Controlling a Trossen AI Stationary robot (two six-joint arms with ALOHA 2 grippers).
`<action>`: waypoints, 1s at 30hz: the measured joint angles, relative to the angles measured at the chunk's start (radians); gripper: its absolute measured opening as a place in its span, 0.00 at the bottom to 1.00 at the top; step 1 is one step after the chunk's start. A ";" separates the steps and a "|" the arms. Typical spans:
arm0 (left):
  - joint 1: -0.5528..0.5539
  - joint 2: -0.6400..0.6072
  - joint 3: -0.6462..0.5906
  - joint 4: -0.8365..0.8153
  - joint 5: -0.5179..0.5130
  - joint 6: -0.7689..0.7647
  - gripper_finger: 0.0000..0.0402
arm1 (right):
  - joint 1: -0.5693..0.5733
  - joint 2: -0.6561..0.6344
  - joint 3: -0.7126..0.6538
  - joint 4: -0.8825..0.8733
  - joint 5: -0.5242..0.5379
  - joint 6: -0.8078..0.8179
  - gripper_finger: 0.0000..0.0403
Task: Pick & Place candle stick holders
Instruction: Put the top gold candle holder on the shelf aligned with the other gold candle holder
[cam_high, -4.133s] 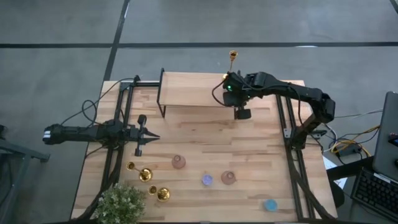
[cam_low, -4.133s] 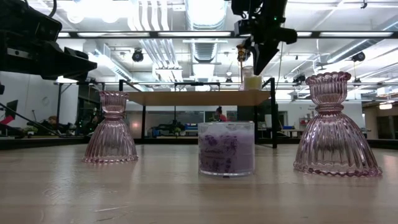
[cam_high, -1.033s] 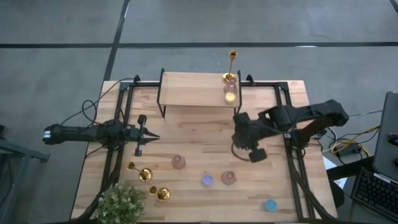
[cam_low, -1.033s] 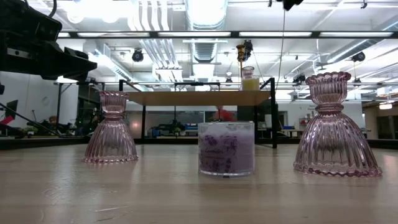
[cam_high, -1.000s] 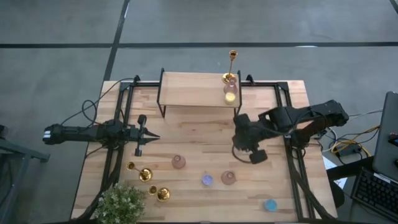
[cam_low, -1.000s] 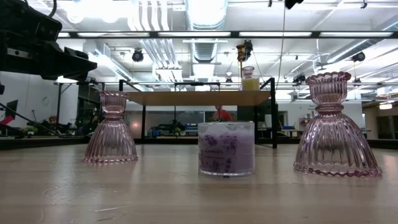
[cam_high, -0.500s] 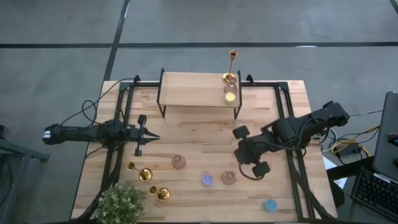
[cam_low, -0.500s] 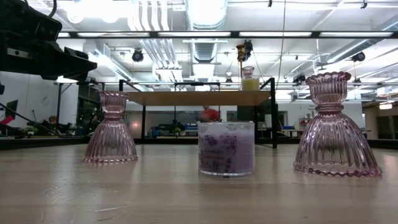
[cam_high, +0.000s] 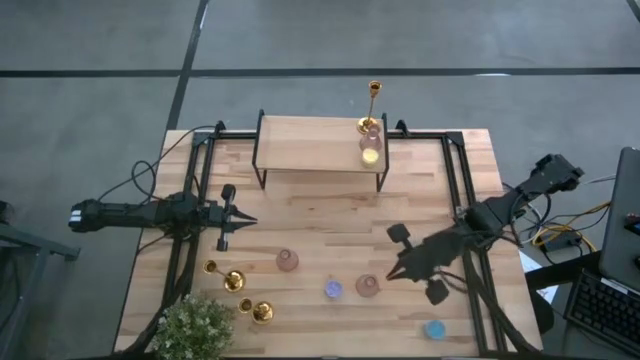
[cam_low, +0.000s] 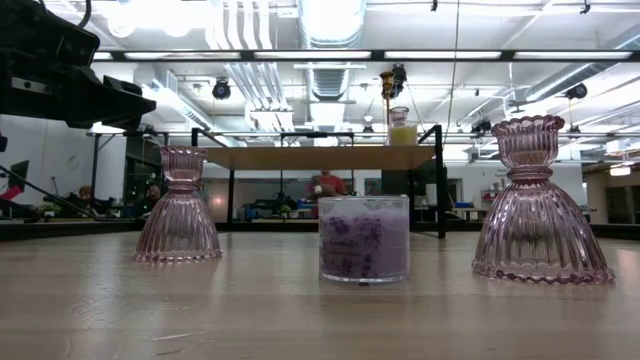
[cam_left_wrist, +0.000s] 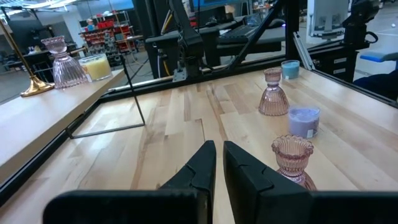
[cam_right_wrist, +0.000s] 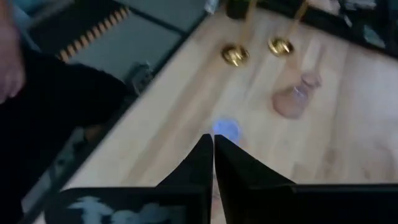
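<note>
Since the frame half a second earlier, the right gripper (cam_high: 392, 273) has travelled from the middle of the bench (cam_high: 320, 215) toward its near right part, and its arm now stretches low and diagonal from the right edge. Its fingers (cam_right_wrist: 202, 163) lie pressed together, holding nothing, and point at a pink glass holder (cam_high: 367, 286) just beside their tips, with a purple candle (cam_high: 333, 290) close beyond it. A blue candle (cam_high: 435, 329) sits nearer the front right corner.

The left gripper (cam_high: 247, 220) waits over the bench's left side, its fingers (cam_left_wrist: 200, 167) nearly together with a slim gap, empty.

One gold candle stick holder (cam_high: 371, 108) stands upright at the rear right end of the raised wooden shelf (cam_high: 310, 145), with a pink glass holder (cam_left_wrist: 64, 62) and a yellow candle (cam_high: 371, 156) next to it. The other two gold candle stick holders (cam_high: 234, 281) (cam_high: 261, 312) are on the bench near the front left, beside a potted plant (cam_high: 197, 327). A second pink glass holder (cam_high: 287, 261) stands between them and the purple candle.

In the low view, a person (cam_low: 322, 186) shows in the room behind the shelf.
</note>
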 joint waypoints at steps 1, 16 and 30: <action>0.000 0.000 0.000 0.000 0.000 0.000 0.09 | 0.013 -0.023 -0.039 0.040 -0.001 0.007 0.02; 0.000 0.000 0.000 0.000 0.000 0.000 0.09 | 0.122 -0.402 -0.552 0.465 0.080 0.035 0.02; 0.000 0.000 0.000 -0.001 -0.010 0.000 0.09 | -0.014 -0.575 -0.706 0.598 0.077 -0.132 0.02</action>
